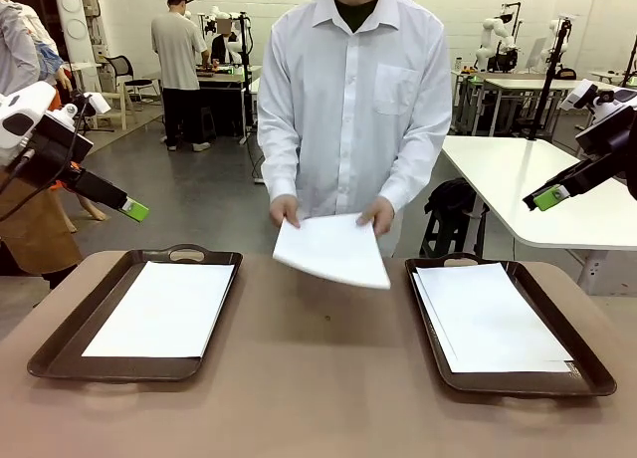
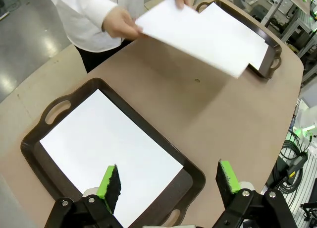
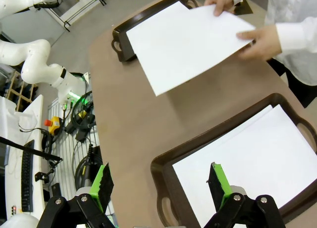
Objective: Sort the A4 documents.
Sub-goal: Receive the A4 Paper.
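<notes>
Both end effectors stood wide apart and held nothing: the left end effector hung over the left tray, the right end effector over the right tray. Each tray on the tabletop held white sheets. A person's hands held another sheet above the tabletop's far edge, between the trays.

No readable text, label, brand or number stood out anywhere; the A4 documents looked blank, and the trays carried no legible markings.
</notes>
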You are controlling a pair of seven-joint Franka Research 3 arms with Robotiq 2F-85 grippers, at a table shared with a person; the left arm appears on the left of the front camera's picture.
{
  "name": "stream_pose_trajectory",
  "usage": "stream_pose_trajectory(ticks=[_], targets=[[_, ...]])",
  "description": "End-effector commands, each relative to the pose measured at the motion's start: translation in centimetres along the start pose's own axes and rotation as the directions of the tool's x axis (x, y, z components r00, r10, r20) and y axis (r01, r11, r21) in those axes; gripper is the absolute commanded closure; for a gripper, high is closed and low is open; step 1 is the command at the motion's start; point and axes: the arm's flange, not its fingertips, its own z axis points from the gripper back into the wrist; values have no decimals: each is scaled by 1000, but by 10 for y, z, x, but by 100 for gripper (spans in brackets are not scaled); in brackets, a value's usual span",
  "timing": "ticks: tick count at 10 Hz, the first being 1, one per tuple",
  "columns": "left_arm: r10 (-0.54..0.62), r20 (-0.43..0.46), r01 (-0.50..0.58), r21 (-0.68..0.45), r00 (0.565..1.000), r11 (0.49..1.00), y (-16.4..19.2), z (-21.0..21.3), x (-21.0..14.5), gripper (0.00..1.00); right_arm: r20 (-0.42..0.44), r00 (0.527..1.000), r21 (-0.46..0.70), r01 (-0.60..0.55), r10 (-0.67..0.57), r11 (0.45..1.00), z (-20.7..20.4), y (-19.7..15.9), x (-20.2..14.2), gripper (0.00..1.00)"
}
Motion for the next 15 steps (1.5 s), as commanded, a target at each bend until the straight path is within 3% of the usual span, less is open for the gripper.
stream_pose_trajectory(ticks=[1,15], targets=[[-9,-5,9,3,1000,1000,0,1,-1,0,1,1000,2,-2,2,1000,-1,0,0,0],[-9,-5,9,3,1000,1000,0,1,-1,0,1,1000,2,-2,2,1000,-1,0,0,0]])
